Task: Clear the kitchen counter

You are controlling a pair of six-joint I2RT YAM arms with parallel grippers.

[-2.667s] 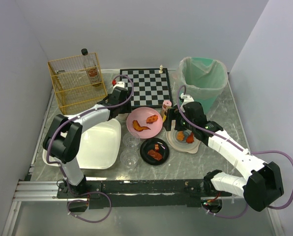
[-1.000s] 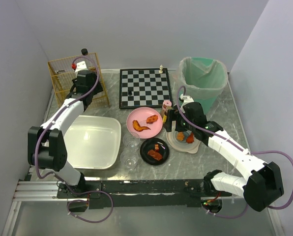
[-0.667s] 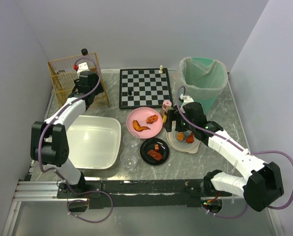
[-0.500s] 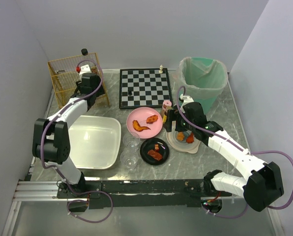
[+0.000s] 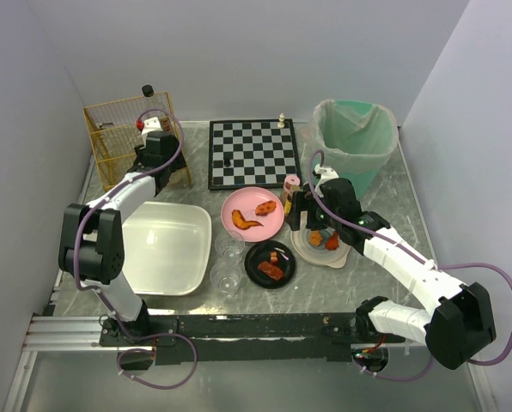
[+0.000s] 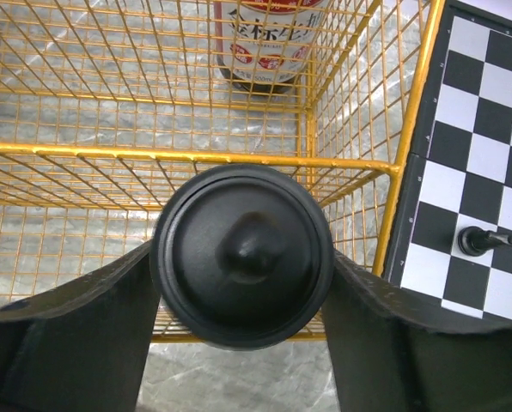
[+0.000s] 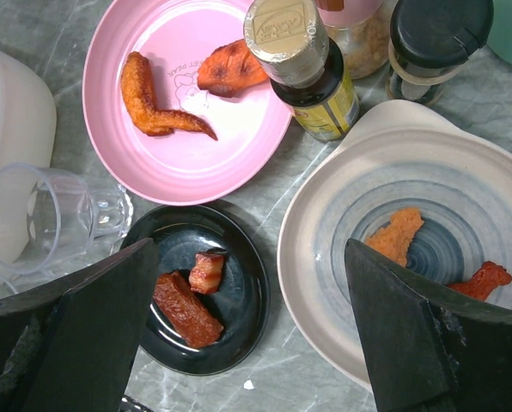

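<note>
The kitchen counter (image 5: 325,292) is grey marble. My left gripper (image 6: 241,262) is opening around a jar with a round black lid (image 6: 239,215), one finger on each side of the lid, at the front rim of the yellow wire basket (image 5: 118,146). A labelled bottle (image 6: 269,43) stands inside the basket. My right gripper (image 7: 256,343) hangs open and holds nothing, above a black dish (image 7: 196,292) with meat pieces and a grey plate (image 7: 393,249) with orange scraps. Beside them lies a pink plate (image 7: 183,94) with fried pieces.
A gold-capped sauce bottle (image 7: 299,60) and a black-capped shaker (image 7: 432,39) stand by the grey plate. Clear cups (image 5: 228,262) lie beside a white tub (image 5: 166,249). A chessboard (image 5: 252,153) with chess pieces and a green-lined bin (image 5: 355,142) are at the back.
My left arm swung from the chessboard over to the basket with the black-lidded jar, then edged right along it. The right arm has not moved.
</note>
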